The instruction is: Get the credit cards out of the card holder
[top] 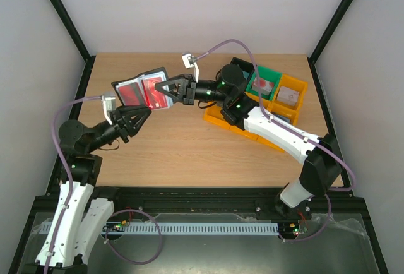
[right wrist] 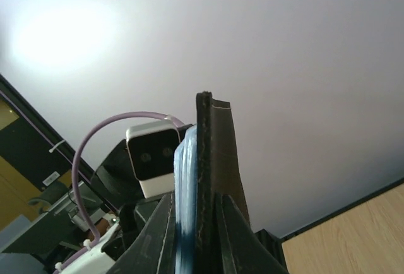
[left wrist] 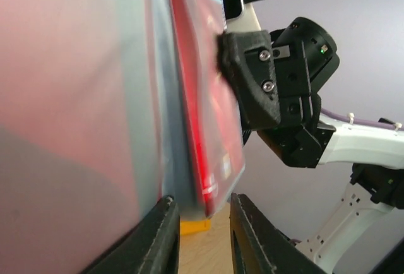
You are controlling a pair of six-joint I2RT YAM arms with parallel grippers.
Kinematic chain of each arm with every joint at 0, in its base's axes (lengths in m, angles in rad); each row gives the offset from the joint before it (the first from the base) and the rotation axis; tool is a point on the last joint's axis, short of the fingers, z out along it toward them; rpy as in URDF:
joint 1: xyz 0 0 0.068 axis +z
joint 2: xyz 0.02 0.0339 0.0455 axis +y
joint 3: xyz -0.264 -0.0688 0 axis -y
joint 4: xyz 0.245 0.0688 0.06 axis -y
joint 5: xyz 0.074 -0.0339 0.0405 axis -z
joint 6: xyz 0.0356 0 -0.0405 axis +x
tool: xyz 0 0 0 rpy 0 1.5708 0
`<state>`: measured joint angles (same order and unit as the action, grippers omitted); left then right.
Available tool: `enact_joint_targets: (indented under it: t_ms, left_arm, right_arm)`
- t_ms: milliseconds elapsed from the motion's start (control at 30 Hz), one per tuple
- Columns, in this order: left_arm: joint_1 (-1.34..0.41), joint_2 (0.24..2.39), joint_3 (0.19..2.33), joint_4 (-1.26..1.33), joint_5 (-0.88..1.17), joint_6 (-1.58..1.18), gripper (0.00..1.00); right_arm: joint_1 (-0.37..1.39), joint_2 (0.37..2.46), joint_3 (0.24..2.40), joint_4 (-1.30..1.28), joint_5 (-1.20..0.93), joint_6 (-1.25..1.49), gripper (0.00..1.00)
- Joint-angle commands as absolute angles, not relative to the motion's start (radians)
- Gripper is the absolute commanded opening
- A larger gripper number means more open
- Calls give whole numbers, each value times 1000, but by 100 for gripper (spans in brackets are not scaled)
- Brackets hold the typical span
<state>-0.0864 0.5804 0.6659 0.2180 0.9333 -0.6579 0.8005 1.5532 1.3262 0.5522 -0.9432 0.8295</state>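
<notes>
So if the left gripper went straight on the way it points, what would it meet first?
The card holder: its lower edge, with the red card, sits just beyond the left gripper's open tips; depth is hard to judge.

White walls (top: 189,9) enclose a wooden table (top: 189,154), evenly lit

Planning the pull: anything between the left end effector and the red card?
Nothing visible: the red card ends just above the left end effector; the right end effector clamps the card holder higher up.
</notes>
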Motion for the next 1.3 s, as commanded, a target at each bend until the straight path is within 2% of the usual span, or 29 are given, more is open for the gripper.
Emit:
enact_joint_targets:
  t_ms: [0,167,300,500,600,700,867,1033,1267]
  left_arm:
    - [-73,584,655,253,960,-708,29]
    - [-50,624,681,445,986,-893,43]
    - [-50,661,722,437,992,-957,43]
    - [-67,694,737,367,974,-919,31]
    - [-84,697,742,371,982,-906,20]
    - [-91,690,739,366,997,-888,3]
    - [-87,662,739,374,1006,-878,2]
    - [-66,648,746,373,982,-882,2]
    - [-53,642,737,382,977,-874,2]
  right_arm:
    - [813,1519,1360,724,-1012,899,2]
    - [813,1524,1373,722,-1032,923,2]
    - [815,1519,1368,710,-1025,914,2]
    - [843,1554,1411,696,-1024,904,2]
    - [853,1574,1433,699,-1017,905,2]
    - [853,1575,1434,697,-1005,900,2]
    - [845,1568,1424,644,-1008,872,2]
    - [799,1515,1367,618,-1016,854,19]
    - [780,1466,1333,529,-1034,792,22]
